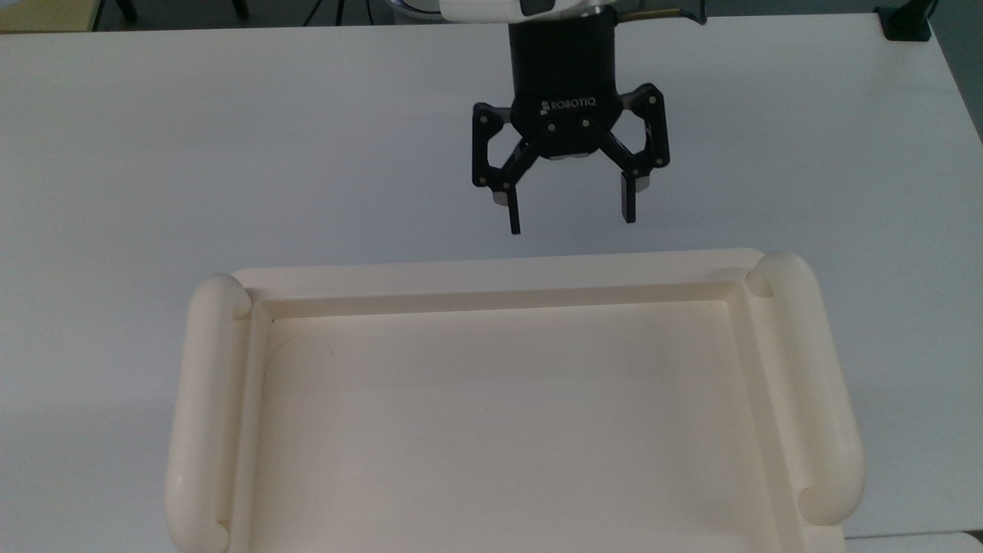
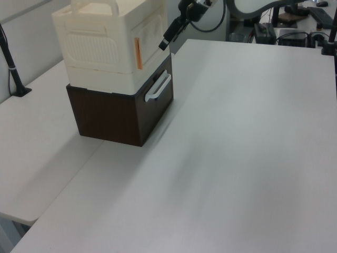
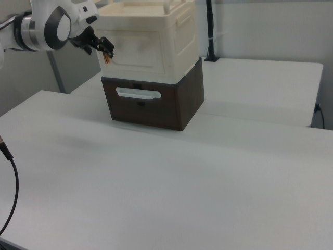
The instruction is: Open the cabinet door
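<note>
Brown drawer unit [image 2: 118, 113] on white table [image 2: 237, 158]

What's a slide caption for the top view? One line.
Open gripper hovers above the white table, just short of the cream cabinet.

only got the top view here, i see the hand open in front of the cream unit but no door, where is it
Observer: The cabinet door is on the front face of the cabinet, the side towards the hand; it looks shut.
Operator: anything to grab on it
Observer: An orange strip runs down the left view's left edge of that face.
Operator: is the hand at door height
Observer: Yes, level with the door, above the brown drawer box that the cabinet stands on.
</note>
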